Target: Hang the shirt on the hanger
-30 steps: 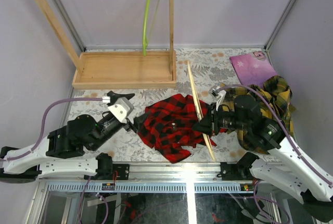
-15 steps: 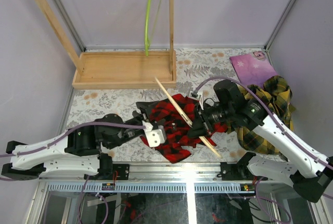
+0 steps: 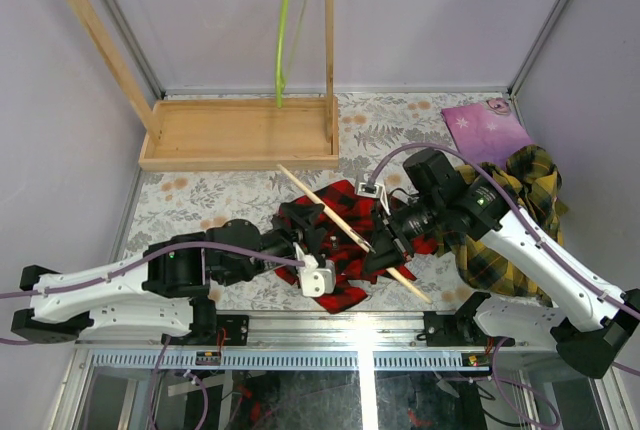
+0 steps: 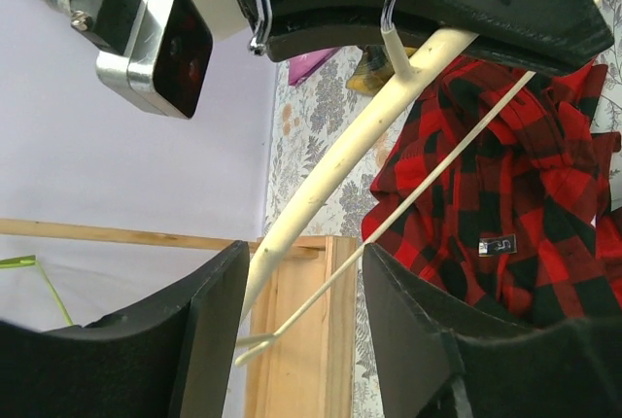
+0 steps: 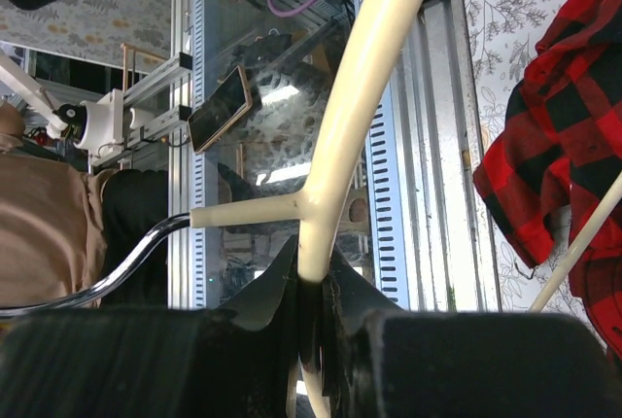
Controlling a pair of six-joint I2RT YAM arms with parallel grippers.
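Observation:
The red-and-black plaid shirt (image 3: 340,235) lies crumpled on the table between the arms, and shows in the left wrist view (image 4: 505,214) and the right wrist view (image 5: 564,136). My right gripper (image 3: 385,240) is shut on the cream hanger (image 3: 330,210), gripping its curved body (image 5: 350,117) just below the hook stem and holding it tilted above the shirt. My left gripper (image 3: 305,225) is open; the hanger's end (image 4: 292,233) with the thin bar lies between its fingers (image 4: 209,330), untouched.
A wooden rack (image 3: 240,130) stands at the back left with a lime-green hanger (image 3: 285,30) on its top rail. A yellow-and-dark plaid shirt (image 3: 520,210) and a purple cloth (image 3: 485,130) lie at the right.
My left gripper has swung right and forward over the shirt to the hanger's end. My right gripper has turned the hanger, swinging its far end to the left.

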